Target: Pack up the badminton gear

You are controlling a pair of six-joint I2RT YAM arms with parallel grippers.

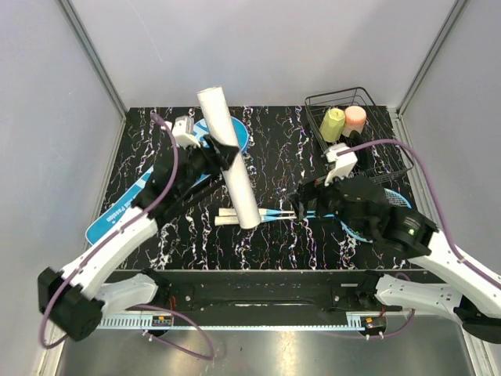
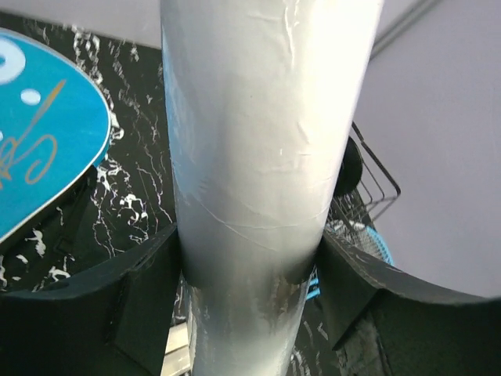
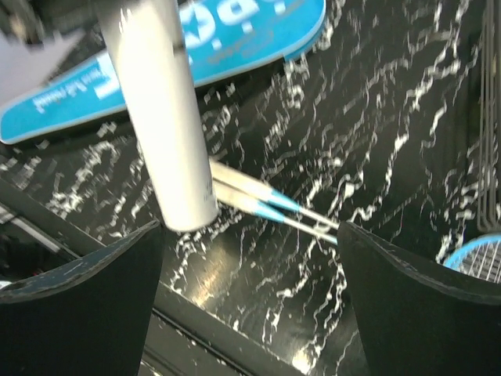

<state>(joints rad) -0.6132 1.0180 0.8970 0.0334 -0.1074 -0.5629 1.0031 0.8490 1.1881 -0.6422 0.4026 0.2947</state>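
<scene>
Tube (image 1: pixel 239 188) clamped mid-length in L gripper (image 1: pixel 222 153), tilted, lower end over racket handles (image 1: pixel 225 217) at table (image 1: pixel 274 157) centre. R gripper (image 1: pixel 300 205) wide open, empty, high above racket shafts (image 1: pixel 278 213).

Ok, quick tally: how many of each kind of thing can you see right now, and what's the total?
Long white tube: 1
Blue racket-shaped cover: 1
Blue-framed rackets with white handles: 2
Black wire basket: 1
Yellow bottle and pink bottle: 2
Total: 7
</scene>
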